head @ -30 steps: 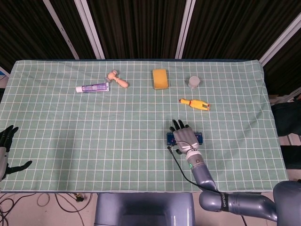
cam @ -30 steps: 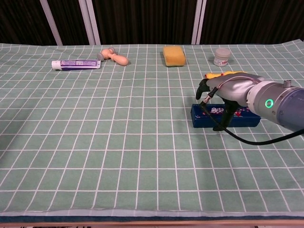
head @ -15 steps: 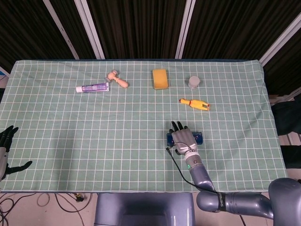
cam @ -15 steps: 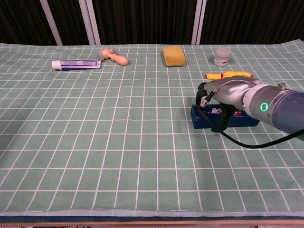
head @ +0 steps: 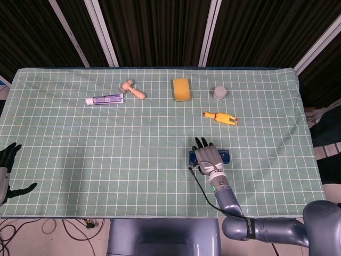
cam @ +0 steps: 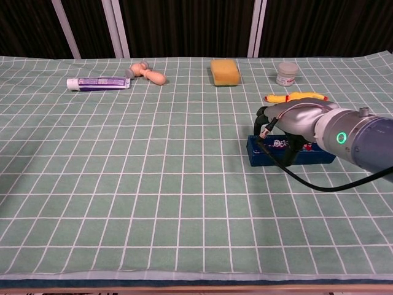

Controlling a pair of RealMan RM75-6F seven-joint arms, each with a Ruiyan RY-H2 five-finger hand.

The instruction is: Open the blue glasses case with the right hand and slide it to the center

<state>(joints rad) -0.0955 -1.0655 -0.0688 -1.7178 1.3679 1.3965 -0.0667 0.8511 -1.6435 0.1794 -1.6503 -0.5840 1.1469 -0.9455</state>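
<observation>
Green checked tablecloth (head: 106, 144) — your right hand (head: 206, 158) (cam: 288, 120) sits lower right of centre.
Its fingers (cam: 263, 117) curl over the closed blue glasses case (cam: 319, 153) (head: 226, 156) — left hand (head: 6, 160) spread at the left edge.

One case (cam: 313, 153), sponge (head: 181, 89), jar (head: 219, 93), tube (head: 104, 100).

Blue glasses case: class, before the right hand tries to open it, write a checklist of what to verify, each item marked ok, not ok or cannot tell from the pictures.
1. Right hand rests on the blue glasses case: ok.
2. Case lid open: not ok, looks closed.
3. Fingers hooked on the lid seam: cannot tell, hidden by the hand.
4. Rubber chicken toy apart from the case: ok.
5. Green checked cloth toward the centre free of objects: ok.
6. Left hand away at the table edge: ok.
</observation>
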